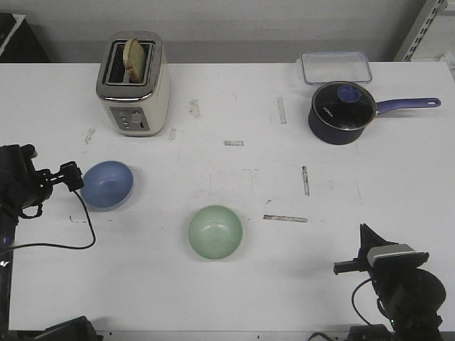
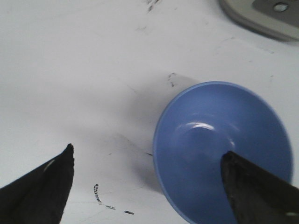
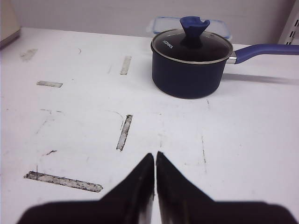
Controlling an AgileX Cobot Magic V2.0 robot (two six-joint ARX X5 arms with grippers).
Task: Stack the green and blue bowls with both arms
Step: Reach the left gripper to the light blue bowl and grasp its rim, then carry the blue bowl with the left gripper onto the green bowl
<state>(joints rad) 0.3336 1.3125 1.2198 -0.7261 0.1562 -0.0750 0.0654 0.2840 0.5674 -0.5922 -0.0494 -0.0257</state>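
The blue bowl (image 1: pixel 107 185) sits on the white table at the left, upright and empty; it also shows in the left wrist view (image 2: pixel 219 149). My left gripper (image 1: pixel 71 175) (image 2: pixel 147 163) is open well above the table by the bowl's left side, not yet at its rim. The green bowl (image 1: pixel 215 231) sits alone at the table's middle front. My right gripper (image 1: pixel 348 268) (image 3: pixel 155 156) is shut and empty at the front right, well apart from both bowls.
A cream toaster (image 1: pixel 133 84) with bread stands at the back left. A dark blue lidded saucepan (image 1: pixel 343 111) (image 3: pixel 191 63) stands at the back right, handle pointing right, with a clear lidded container (image 1: pixel 335 67) behind it. Tape marks dot the table.
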